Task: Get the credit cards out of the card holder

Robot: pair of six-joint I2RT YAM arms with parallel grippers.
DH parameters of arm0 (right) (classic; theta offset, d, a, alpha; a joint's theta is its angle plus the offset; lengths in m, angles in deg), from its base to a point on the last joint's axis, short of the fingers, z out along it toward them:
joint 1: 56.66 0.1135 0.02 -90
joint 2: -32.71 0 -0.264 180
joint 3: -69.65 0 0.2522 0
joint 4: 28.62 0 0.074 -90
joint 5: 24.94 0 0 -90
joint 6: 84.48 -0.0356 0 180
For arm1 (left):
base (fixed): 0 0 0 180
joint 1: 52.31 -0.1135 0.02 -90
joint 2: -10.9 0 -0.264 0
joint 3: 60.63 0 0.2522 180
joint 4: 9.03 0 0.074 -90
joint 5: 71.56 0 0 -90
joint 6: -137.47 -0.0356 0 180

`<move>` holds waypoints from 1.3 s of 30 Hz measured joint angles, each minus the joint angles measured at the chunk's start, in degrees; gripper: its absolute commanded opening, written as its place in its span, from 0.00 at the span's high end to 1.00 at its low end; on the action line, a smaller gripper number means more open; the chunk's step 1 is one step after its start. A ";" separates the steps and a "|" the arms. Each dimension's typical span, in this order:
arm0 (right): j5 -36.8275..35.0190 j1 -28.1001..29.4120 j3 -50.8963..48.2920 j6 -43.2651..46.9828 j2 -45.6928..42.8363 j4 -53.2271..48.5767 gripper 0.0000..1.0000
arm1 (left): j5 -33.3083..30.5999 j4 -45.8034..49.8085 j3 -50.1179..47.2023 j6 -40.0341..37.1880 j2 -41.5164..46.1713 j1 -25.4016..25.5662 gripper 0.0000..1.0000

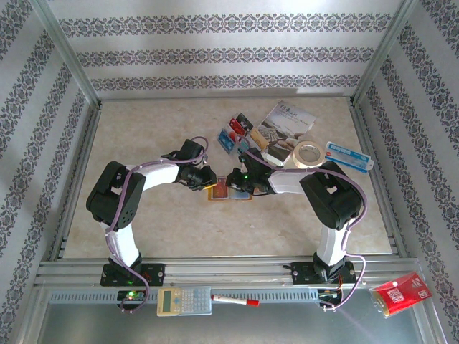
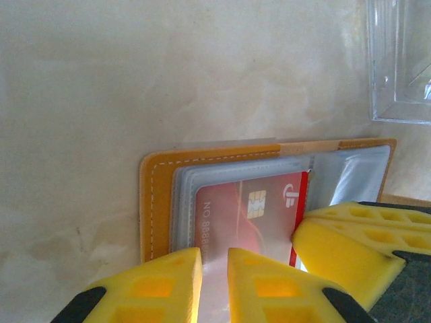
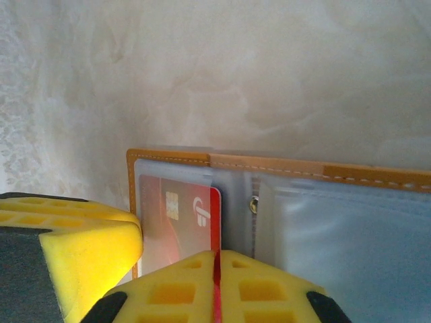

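Note:
The orange-tan card holder (image 1: 231,195) lies open on the table between both grippers, its clear sleeves facing up (image 2: 158,202) (image 3: 337,176). A red credit card (image 2: 249,215) with a gold chip sits in the left sleeve, its right edge sticking out of the sleeve (image 3: 182,215). My right gripper (image 3: 217,259) is shut on that red edge; its yellow fingers (image 2: 350,242) also show in the left wrist view. My left gripper (image 2: 214,259) is slightly open at the near edge of the sleeve over the card. Several loose credit cards (image 1: 233,132) lie farther back.
A printed brochure (image 1: 283,125), a tape roll (image 1: 310,152) and a long white-and-blue box (image 1: 349,156) lie at the back right. A clear plastic case (image 2: 404,60) sits beyond the holder. A calculator (image 1: 184,301), marker (image 1: 233,300) and red packet (image 1: 401,292) rest on the near rail.

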 measured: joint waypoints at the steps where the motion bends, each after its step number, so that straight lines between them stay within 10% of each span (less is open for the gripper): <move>1: 0.00 -0.11 -0.13 0.00 0.00 0.28 0.92 | 0.00 0.00 0.02 -0.02 0.00 0.00 0.79; 39: -0.11 -2.60 -3.32 2.84 -2.56 0.61 0.99 | 2.91 2.14 2.95 -1.44 1.81 1.92 0.78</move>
